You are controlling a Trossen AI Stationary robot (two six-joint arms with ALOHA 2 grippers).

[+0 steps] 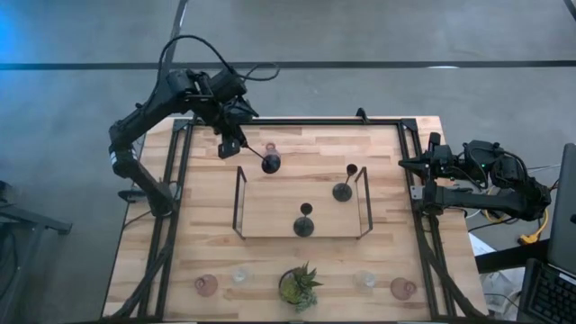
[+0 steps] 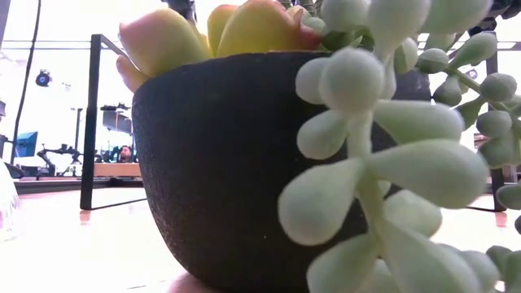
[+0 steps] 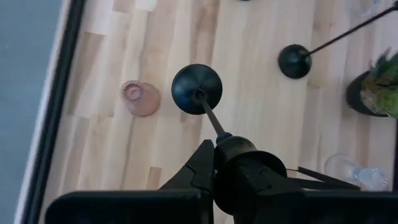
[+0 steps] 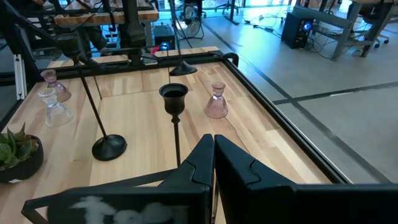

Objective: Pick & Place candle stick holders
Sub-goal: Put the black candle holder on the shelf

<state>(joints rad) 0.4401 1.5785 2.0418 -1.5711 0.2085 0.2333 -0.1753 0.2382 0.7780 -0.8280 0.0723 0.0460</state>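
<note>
My left gripper is shut on a black candle stick holder with a round base and thin stem, at the far left corner of the wire-framed wooden tray. A pink glass holder stands just beside its base. Two more black holders stand on the tray. Two pink holders and two clear ones stand along the near edge. My right gripper is shut and empty at the table's right edge. My left gripper holds the black holder by the cup at the top of its stem, pinched between the two fingers. The fingers come from above and from the far left. The holder leans, with its round base in the air above the wood.
A green potted plant stands at the middle of the near edge and fills the low view. The tray's upright wire ends rise at its left and right. A black frame runs along the table's sides.
</note>
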